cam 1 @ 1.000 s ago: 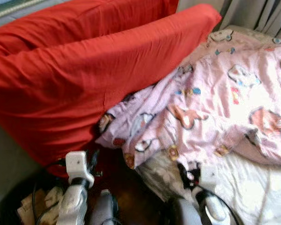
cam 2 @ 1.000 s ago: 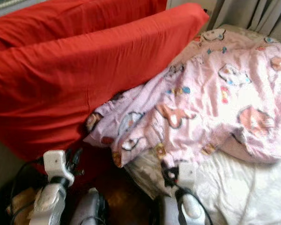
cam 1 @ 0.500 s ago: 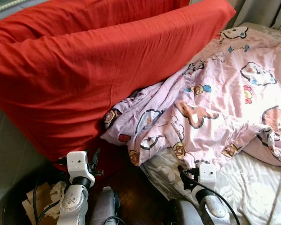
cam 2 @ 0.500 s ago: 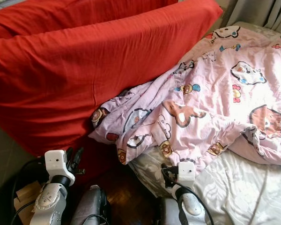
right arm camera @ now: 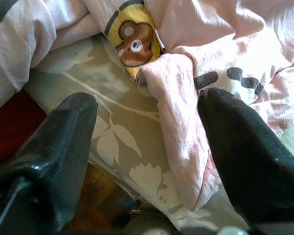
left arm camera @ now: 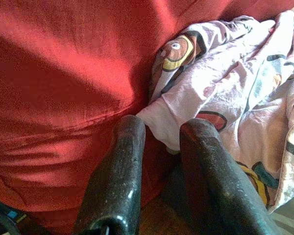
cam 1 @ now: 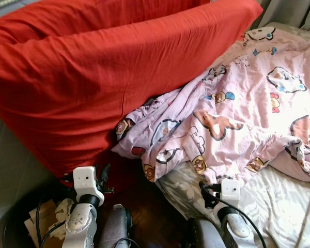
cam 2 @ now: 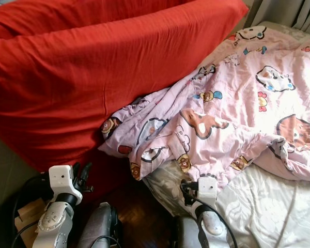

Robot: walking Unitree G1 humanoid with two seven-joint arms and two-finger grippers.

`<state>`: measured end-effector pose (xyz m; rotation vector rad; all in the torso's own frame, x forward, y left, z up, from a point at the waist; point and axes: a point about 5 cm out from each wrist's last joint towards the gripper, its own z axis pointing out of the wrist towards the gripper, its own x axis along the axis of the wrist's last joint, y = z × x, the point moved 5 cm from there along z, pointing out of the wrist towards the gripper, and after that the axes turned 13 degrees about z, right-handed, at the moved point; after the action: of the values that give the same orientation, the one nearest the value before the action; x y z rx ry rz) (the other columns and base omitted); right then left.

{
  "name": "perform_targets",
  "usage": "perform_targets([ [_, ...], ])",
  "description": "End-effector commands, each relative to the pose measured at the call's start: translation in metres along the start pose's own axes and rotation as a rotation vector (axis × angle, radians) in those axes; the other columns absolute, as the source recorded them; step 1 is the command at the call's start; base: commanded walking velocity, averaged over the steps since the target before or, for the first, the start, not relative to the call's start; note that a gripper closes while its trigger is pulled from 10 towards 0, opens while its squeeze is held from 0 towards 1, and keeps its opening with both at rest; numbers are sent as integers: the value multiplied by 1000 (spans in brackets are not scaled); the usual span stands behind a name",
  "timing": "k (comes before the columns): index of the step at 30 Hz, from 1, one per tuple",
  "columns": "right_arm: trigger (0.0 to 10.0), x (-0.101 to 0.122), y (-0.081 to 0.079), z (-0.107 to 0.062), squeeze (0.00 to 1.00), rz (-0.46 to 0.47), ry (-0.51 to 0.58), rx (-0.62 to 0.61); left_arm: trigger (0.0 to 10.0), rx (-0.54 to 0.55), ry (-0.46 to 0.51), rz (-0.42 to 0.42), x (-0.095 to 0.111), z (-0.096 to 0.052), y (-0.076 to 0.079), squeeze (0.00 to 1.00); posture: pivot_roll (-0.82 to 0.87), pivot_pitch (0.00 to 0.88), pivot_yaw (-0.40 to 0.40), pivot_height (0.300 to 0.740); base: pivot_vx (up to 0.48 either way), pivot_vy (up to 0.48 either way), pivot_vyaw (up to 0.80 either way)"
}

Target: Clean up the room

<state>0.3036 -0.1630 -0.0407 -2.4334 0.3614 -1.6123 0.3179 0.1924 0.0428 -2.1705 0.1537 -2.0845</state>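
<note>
A big red cushion leans across the left half of the scene. A pink cartoon-print blanket lies crumpled on the bed, with its corner tucked against the cushion. My left gripper is low by the cushion's bottom edge, open by a narrow gap with nothing between the fingers. My right gripper is at the bed's near edge, wide open. A fold of the blanket's hem lies between its fingers, over the leaf-print sheet.
A black bin holding paper and cardboard scraps stands at the lower left beside my left arm. Dark wooden floor shows between cushion and bed. Grey curtains hang behind the bed at the top right.
The head view has shifted slightly and gone from blurred to sharp. Both arms stay where they were, and cushion and blanket lie as before.
</note>
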Motion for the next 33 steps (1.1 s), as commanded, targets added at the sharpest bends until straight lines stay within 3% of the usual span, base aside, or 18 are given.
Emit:
perform_targets([
  [1, 10000, -2, 3, -1, 0, -2, -8, -13, 10000, -7, -34, 2, -8, -4, -1, 0, 51, 228, 3, 627, 0, 0, 0],
  [17, 10000, 1, 5, 2, 0, 4, -5, -23, 10000, -10, -34, 2, -8, -4, -1, 0, 53, 231, 6, 612, 0, 0, 0],
  [26, 10000, 1, 13, 4, 0, -38, -39, -67, 10000, -12, -35, 3, -7, -4, -1, 0, 56, 236, 10, 612, 0, 0, 0],
  [27, 10000, 2, 13, 5, 1000, -30, -39, -67, 10000, -13, -34, 3, -7, -4, -1, 0, 58, 239, 11, 612, 0, 0, 0],
  [32, 10000, -1, 14, 5, 1000, -52, -66, -73, 10000, -14, -32, 5, -6, -4, -2, 0, 65, 244, 14, 612, 0, 0, 0],
  [33, 10000, -2, 16, 6, 863, -68, -79, -87, 10000, -14, -31, 6, -6, -4, -2, 0, 70, 247, 16, 612, 0, 0, 0],
])
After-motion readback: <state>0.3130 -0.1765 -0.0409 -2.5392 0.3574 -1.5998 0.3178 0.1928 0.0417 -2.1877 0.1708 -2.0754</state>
